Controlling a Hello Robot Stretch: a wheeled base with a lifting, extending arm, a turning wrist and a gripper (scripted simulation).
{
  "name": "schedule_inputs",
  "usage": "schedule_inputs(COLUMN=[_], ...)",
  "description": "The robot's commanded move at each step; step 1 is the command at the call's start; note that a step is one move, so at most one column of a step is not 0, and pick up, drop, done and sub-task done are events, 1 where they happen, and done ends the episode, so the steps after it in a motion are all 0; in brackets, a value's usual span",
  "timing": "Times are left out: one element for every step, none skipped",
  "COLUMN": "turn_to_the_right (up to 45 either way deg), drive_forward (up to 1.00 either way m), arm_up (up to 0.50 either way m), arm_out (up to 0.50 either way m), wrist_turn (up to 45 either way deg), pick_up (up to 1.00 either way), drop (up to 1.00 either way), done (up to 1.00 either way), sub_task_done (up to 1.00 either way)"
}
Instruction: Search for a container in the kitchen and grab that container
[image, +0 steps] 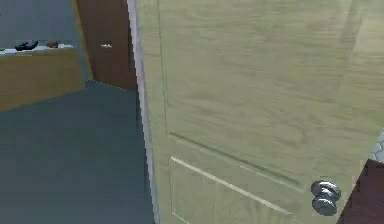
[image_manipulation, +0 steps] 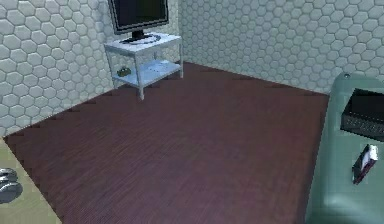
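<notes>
- Forward view: a pale door looms right in front, its knob low. Past its left edge sits a table with small dark things. We're in the search step, I'd say; next up, swing left round the door toward that table.
- Arm side view: red floor, a monitor, a sofa. No kitchen, by the look.
- Where the container is, I cannot tell. As for the tool, its state and load: cannot tell.
</notes>
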Motion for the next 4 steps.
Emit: schedule_inputs(turn_to_the_right=[0.0,-45.0,-6.0,0.0], drive_forward=[0.40,0.00,0.00,0.30], arm_up=[0.00,0.00,0.00,0.00], arm_out=[0.00,0.00,0.00,0.00], wrist_turn=[0.0,0.0,0.0,0.0], pick_up=[0.00,0.00,0.00,0.00], drop=[0.00,0.00,0.00,0.00], done=[0.00,0.00,0.00,0.00], sub_task_done=[0.00,0.00,0.00,0.00])
